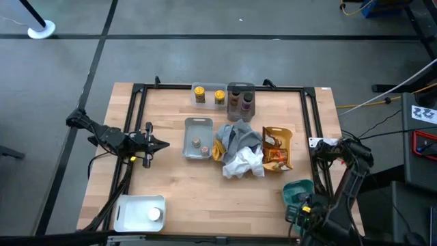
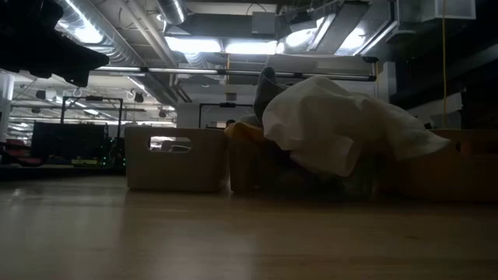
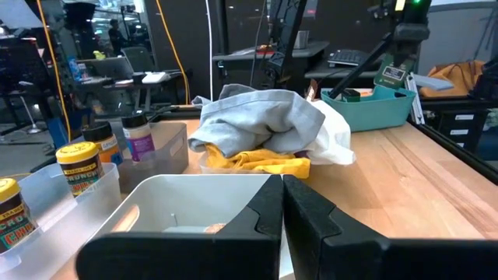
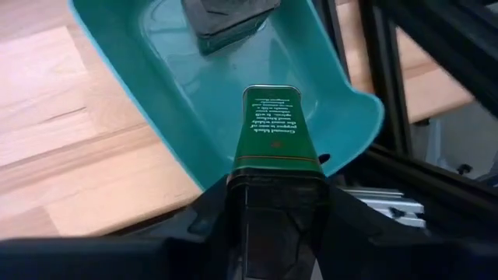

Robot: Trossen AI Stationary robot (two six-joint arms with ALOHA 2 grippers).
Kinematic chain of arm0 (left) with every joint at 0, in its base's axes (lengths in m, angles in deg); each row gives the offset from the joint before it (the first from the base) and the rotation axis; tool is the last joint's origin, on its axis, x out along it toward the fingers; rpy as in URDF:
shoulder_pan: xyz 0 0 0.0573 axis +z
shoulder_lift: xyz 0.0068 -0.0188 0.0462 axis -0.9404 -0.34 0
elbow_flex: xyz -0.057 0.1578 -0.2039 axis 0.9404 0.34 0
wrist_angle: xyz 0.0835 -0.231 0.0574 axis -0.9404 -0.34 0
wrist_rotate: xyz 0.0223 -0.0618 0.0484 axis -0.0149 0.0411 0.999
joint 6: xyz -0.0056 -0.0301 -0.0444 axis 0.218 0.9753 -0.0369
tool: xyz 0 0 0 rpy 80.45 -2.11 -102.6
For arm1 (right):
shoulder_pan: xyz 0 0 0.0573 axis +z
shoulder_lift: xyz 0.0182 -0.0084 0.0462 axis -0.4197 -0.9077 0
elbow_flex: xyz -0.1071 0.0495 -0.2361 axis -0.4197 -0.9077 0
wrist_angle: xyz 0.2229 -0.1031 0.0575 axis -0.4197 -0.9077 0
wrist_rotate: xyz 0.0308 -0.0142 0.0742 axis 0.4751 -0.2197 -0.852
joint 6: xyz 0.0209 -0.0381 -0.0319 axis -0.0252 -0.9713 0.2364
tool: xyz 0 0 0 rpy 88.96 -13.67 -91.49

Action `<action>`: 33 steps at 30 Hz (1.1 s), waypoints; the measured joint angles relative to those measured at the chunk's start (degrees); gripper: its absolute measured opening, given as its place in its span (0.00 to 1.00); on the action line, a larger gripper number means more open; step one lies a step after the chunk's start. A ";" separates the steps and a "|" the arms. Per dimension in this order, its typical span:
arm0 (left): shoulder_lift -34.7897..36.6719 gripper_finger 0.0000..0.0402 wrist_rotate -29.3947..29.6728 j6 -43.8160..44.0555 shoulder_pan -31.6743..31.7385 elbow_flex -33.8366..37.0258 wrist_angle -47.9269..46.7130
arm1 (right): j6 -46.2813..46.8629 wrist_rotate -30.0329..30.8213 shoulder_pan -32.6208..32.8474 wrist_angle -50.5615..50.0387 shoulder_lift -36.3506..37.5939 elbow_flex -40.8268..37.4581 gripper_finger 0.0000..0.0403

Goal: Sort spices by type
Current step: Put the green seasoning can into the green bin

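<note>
Right wrist view: right gripper (image 4: 272, 167), jaws clamped on a green tin (image 4: 271, 128), hovers over the teal tray (image 4: 140, 85) at the counter's near right corner. Placing step; next, lower and release. Left gripper (image 1: 158, 144), jaws closed, waits beside the grey tray (image 1: 198, 124).

left end effector (image 1: 161, 144) closed, right end effector (image 4: 274, 204) gripping

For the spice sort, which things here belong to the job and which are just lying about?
Belongs to the job:
- two yellow-lidded jars in the clear tray
- dark jars in the grey tray
- brown packets in the yellow tray
- green flat tin clamped in the right gripper over the teal plastic tray
- left gripper, shut, empty

Lying about:
- grey and white cloths
</note>
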 joint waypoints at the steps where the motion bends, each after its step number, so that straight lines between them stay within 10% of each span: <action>1: 0.02 0.01 0.00 0.00 0.00 0.00 0.00 | 0.16 0.18 0.11 0.58 0.00 -0.64 0.35; 33: 0.02 0.01 0.00 0.01 0.00 0.00 0.00 | -4.58 -0.12 -0.04 7.29 -0.02 -9.50 0.49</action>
